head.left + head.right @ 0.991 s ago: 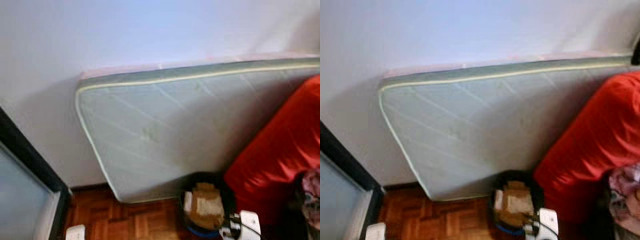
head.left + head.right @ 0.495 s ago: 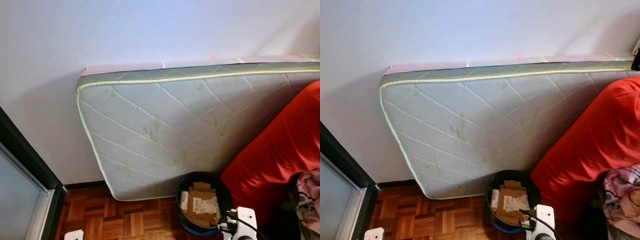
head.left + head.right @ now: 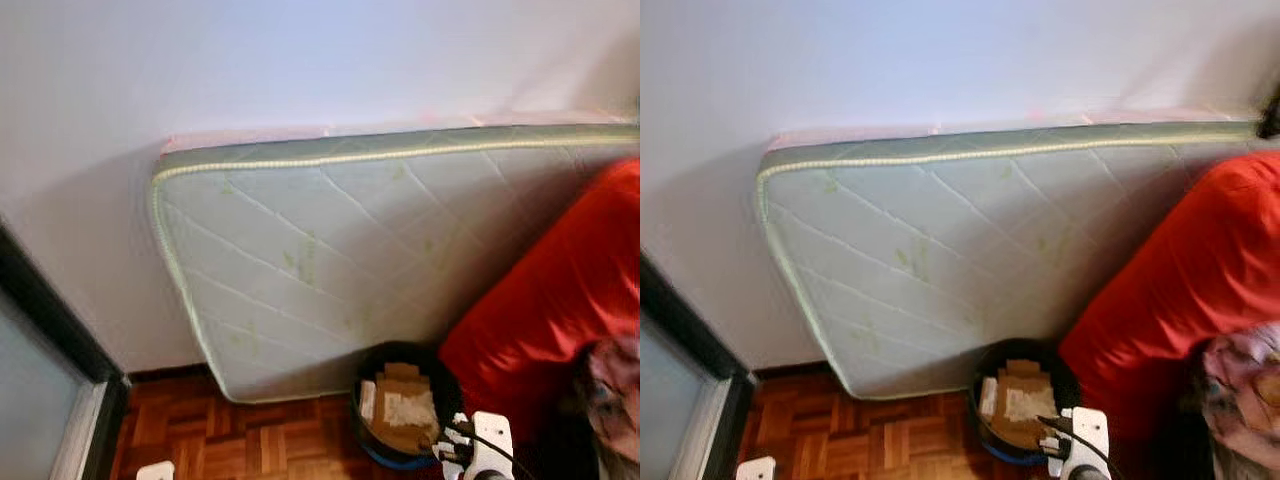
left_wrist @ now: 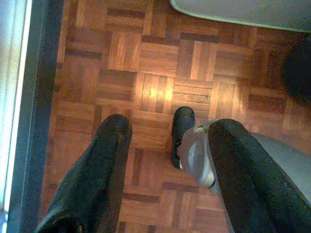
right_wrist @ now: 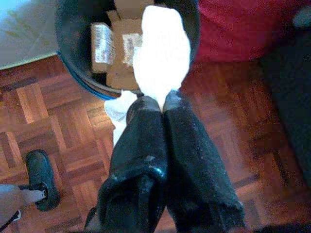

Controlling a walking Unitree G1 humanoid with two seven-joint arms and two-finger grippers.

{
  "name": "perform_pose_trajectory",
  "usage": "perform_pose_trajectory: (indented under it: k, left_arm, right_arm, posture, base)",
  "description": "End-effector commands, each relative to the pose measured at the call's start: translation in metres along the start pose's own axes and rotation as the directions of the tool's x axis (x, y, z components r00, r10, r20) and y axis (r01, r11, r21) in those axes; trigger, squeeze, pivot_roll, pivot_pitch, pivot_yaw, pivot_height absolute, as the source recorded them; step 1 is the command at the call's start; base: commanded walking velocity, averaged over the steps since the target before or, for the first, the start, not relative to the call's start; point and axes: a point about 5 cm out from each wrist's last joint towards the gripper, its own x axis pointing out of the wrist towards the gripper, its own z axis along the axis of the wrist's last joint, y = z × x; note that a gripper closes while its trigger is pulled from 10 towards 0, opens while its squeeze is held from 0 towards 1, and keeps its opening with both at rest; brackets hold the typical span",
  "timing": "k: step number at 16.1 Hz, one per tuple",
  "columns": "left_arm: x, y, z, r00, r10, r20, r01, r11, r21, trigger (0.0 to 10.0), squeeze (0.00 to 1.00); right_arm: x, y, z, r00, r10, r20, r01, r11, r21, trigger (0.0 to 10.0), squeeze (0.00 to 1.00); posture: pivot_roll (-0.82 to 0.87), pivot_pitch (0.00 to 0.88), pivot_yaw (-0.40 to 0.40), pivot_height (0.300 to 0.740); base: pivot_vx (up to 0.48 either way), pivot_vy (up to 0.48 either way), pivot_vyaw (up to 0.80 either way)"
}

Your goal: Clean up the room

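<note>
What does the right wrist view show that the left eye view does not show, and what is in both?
The right wrist view alone gives the right tool shut on a white tissue, held over the rim of the black bin, and the robot's black foot on the floor.

The left eye view alone gives the white wall behind the mattress.

Both give the bin with its cardboard, the mattress, the red cushion and the parquet floor.
</note>
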Motion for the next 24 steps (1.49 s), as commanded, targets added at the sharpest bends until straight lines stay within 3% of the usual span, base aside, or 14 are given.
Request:
perform_pose_trajectory:
  k: [1,4,6,10,13,16,22,24]
  left_arm:
    - [0.0,-0.002,-0.003,1.0,-0.005,-0.021,0.005,1.0,0.003,10.0,0.0]
    - [-0.003,0.014,-0.005,1.0,0.009,-0.018,-0.009,1.0,0.029,10.0,0.0]
    - [-0.003,0.017,-0.003,1.0,0.016,-0.009,-0.016,0.999,0.04,10.0,0.0]
    - [-0.001,0.007,-0.002,1.0,0.006,-0.003,-0.006,1.0,0.025,10.0,0.0]
    - [-0.001,-0.006,-0.004,1.0,-0.005,-0.008,0.006,0.999,0.031,10.0,0.0]
    - [0.0,-0.009,-0.005,1.0,-0.005,-0.01,0.005,1.0,0.031,10.0,0.0]
    - [-0.006,0.024,-0.007,0.999,0.035,-0.008,-0.035,0.999,0.013,10.0,0.0]
    - [-0.004,0.015,-0.006,1.0,0.024,-0.007,-0.024,1.0,0.019,10.0,0.0]
  right_arm:
    - [-0.001,-0.003,-0.003,1.0,-0.012,-0.013,0.012,1.0,0.012,10.0,0.0]
    - [-0.001,-0.002,-0.005,1.0,-0.006,-0.021,0.006,1.0,0.006,10.0,0.0]
    - [-0.001,-0.001,-0.006,1.0,-0.002,-0.024,0.002,1.0,0.003,10.0,0.0]
    - [-0.002,0.0,-0.007,1.0,0.007,-0.018,-0.007,1.0,0.004,10.0,0.0]
    - [-0.002,0.0,-0.006,1.0,0.011,-0.014,-0.011,1.0,-0.004,10.0,0.0]
    - [-0.001,0.001,-0.005,1.0,0.024,-0.009,-0.024,1.0,0.002,10.0,0.0]
    - [0.001,0.017,0.006,0.989,0.138,0.047,-0.138,0.99,-0.005,10.0,0.0]
    - [0.002,0.021,0.021,0.979,0.164,0.122,-0.166,0.986,0.01,10.0,0.0]
  posture:
    - [0.02,0.049,-0.045,0.74]
    - [0.03,0.049,-0.046,0.74]
    - [0.03,0.046,-0.045,0.74]
    - [0.03,0.032,-0.044,0.74]
    - [0.03,0.019,-0.045,0.74]
    - [0.03,0.023,-0.048,0.74]
    - [0.02,0.042,-0.045,0.74]
    - [0.01,0.046,-0.039,0.74]
  base:
    - [0.0,0.0,-0.77]
    - [0.0,-0.107,-0.77]
    - [0.0,-0.452,-0.76]
    - [0.0,0.0,-0.67]
    - [0.0,0.0,0.0]
    - [0.0,0.0,0.0]
    - [0.0,0.0,0.0]
    - [0.0,0.0,0.0]
